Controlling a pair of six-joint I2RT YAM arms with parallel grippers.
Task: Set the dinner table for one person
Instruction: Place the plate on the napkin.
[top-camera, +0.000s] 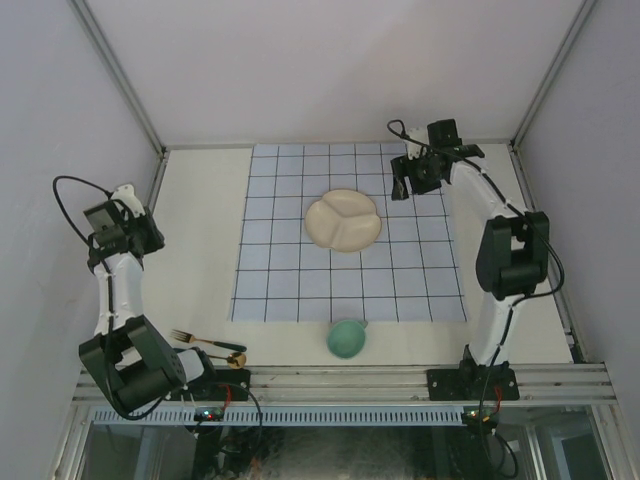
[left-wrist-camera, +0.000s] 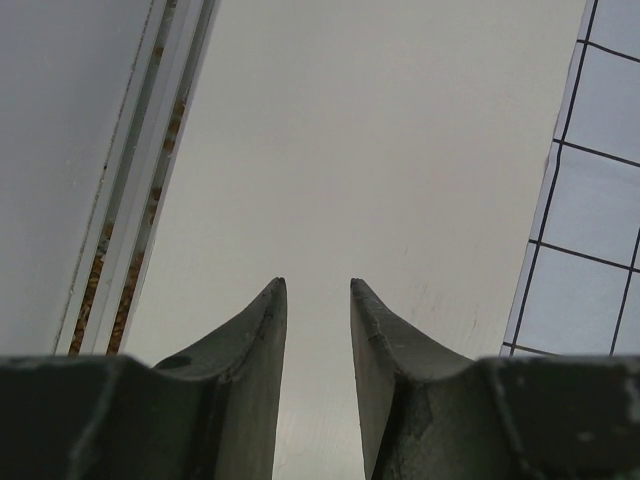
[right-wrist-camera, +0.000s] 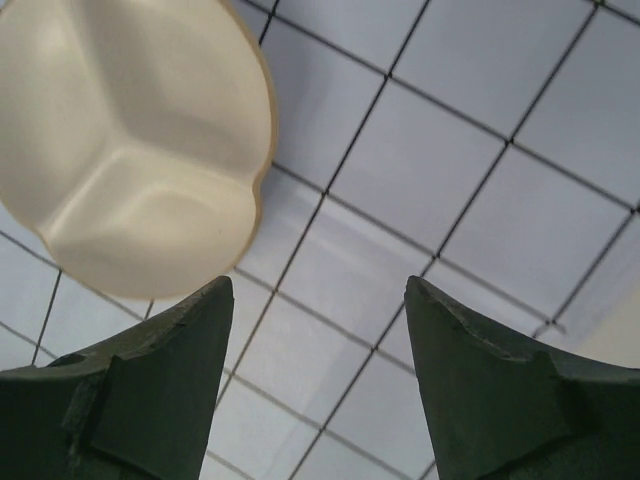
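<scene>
— What shows from overhead?
— The cream counter spans the cell, with a gridded blue cloth on it and a divided plate on the cloth.
— Left wrist?
— The left gripper is slightly parted and empty over bare counter.
— Right wrist?
— The right gripper is spread wide and empty above the cloth, beside the plate.

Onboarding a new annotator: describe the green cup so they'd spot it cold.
Start at the cream table and its blue checked cloth. The cup sits at the middle of the cloth's near edge, toward the arm bases. It is the only green thing: the plate is cream, the fork thin and metallic.
</scene>
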